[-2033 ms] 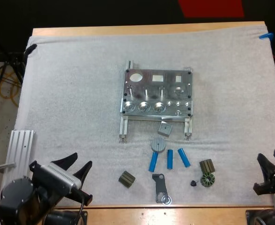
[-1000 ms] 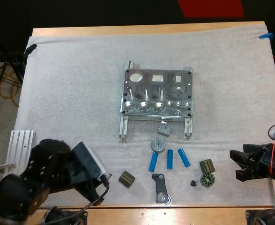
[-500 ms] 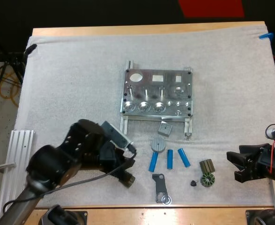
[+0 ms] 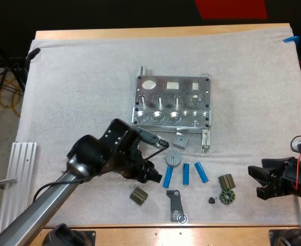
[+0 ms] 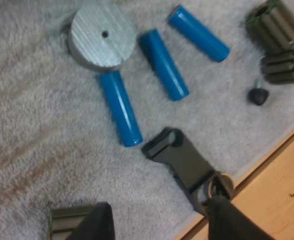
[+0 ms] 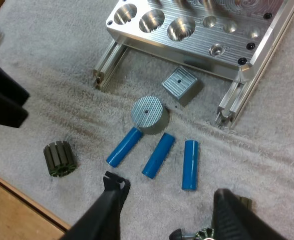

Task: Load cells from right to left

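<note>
While the left gripper (image 4: 154,174) hangs wide open by the leftmost of three blue cells (image 4: 168,176), they lie on the mat just nearer than the metal fixture (image 4: 172,101). I'd straddle one cell crosswise, clear of the grey disc (image 4: 174,158) just beside it. The right gripper (image 4: 263,184), also spread, sits well right of the fixture.

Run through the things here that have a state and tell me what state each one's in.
Left gripper, open, holding nothing.
Right gripper, open, holding nothing.
Fixture, big round pockets empty.
Cells, three, lying on the mat, none loaded.
Disc, flat on the mat.
Block, flat on the mat.
Bracket, flat on the mat.
</note>
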`<state>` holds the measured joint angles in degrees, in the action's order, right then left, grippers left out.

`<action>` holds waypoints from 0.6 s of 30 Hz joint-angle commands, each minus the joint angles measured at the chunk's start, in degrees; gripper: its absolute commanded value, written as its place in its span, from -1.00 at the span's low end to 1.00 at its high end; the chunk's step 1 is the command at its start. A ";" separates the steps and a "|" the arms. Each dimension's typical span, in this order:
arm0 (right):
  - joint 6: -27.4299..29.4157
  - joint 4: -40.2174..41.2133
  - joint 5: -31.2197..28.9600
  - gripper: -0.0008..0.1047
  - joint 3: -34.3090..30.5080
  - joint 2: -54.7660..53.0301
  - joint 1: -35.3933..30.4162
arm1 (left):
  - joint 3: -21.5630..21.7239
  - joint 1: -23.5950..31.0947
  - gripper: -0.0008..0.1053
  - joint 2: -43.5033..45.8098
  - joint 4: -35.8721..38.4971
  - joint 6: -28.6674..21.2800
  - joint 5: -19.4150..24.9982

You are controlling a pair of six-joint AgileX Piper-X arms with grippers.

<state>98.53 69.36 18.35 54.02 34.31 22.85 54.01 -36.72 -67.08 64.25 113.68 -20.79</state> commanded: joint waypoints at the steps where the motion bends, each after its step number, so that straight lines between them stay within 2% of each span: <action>1: 0.77 -0.04 0.83 -0.17 0.53 -0.05 -0.26 | 0.29 -0.26 -0.17 -1.03 -0.60 1.30 1.03; 4: 0.77 -0.04 0.83 -0.17 0.53 -0.05 -0.26 | 0.29 -0.58 -0.14 -2.14 -2.56 1.30 3.62; 6: 0.77 -0.04 0.83 -0.17 0.53 -0.05 -0.26 | 0.29 -1.26 -0.02 -2.54 -4.56 1.30 5.45; 7: 0.77 -0.04 0.83 -0.17 0.53 -0.05 -0.26 | 0.15 -2.01 0.12 -2.53 -5.96 1.30 5.96; 10: 0.93 -0.04 0.83 -0.17 0.53 -0.05 -0.26 | 0.12 -3.71 0.37 -2.53 -9.03 1.55 6.07; 12: 1.20 -0.04 0.83 -0.17 0.53 -0.05 -0.26 | 0.12 -4.55 0.38 -2.53 -10.08 2.21 6.10; 16: 1.19 -0.04 0.83 -0.17 0.53 -0.05 -0.26 | 0.12 -5.30 0.37 -2.53 -10.55 4.44 10.30; 18: 1.19 -0.04 0.83 -0.17 0.53 -0.05 -0.26 | -0.18 -5.30 0.37 -2.53 -10.55 4.77 10.42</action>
<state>98.96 69.36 18.35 54.02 34.31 22.85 54.01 -41.92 -69.77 53.93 117.36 -11.92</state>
